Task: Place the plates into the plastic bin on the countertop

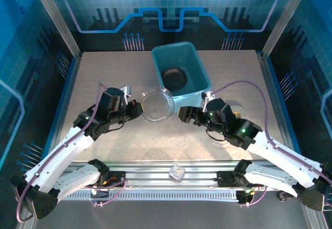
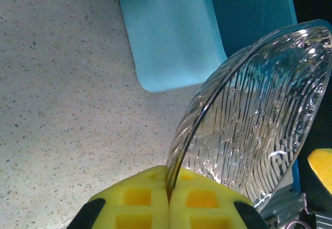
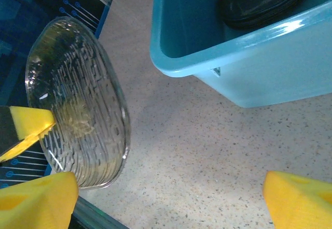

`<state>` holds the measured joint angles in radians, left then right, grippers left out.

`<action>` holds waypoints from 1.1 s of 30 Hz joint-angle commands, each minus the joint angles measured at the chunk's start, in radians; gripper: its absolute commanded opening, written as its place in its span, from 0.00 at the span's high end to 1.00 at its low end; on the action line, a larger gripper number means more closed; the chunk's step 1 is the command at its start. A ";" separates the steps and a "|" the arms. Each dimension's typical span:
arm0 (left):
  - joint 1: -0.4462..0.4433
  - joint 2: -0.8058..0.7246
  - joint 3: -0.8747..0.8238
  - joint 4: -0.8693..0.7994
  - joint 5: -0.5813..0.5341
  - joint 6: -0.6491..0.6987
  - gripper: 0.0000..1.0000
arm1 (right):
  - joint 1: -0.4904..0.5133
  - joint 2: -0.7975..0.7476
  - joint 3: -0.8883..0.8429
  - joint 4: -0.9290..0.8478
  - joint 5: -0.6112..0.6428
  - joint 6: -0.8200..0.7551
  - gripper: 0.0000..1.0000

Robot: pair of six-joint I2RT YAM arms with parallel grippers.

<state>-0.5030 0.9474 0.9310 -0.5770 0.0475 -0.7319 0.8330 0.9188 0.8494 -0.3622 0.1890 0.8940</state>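
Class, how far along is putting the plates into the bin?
Done: a dark stack of plates lies in the plastic bin. In hand: the left gripper pinches one clear plate beside the bin. Left: lowering it in; the right gripper is open.

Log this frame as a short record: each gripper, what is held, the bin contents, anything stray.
left gripper: shut on the rim of a clear plate, beside the plastic bin
right gripper: open, empty, near the plastic bin's near wall
bin contents: dark plates, stacked
stray: clear cube on the front rail
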 commanded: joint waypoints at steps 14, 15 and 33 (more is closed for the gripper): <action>-0.152 0.033 -0.051 0.471 -0.286 -0.084 1.00 | 0.090 0.020 -0.080 0.387 0.132 0.230 0.33; -0.167 0.038 -0.054 0.492 -0.309 -0.084 1.00 | 0.094 0.028 -0.083 0.410 0.144 0.235 0.35; -0.347 0.104 -0.077 0.608 -0.527 -0.060 1.00 | 0.113 0.103 -0.160 0.610 0.318 0.350 0.66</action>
<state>-0.8291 1.0370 0.8627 -0.0212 -0.4236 -0.8097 0.9310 1.0126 0.7071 0.1818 0.4469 1.2118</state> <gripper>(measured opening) 0.053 0.347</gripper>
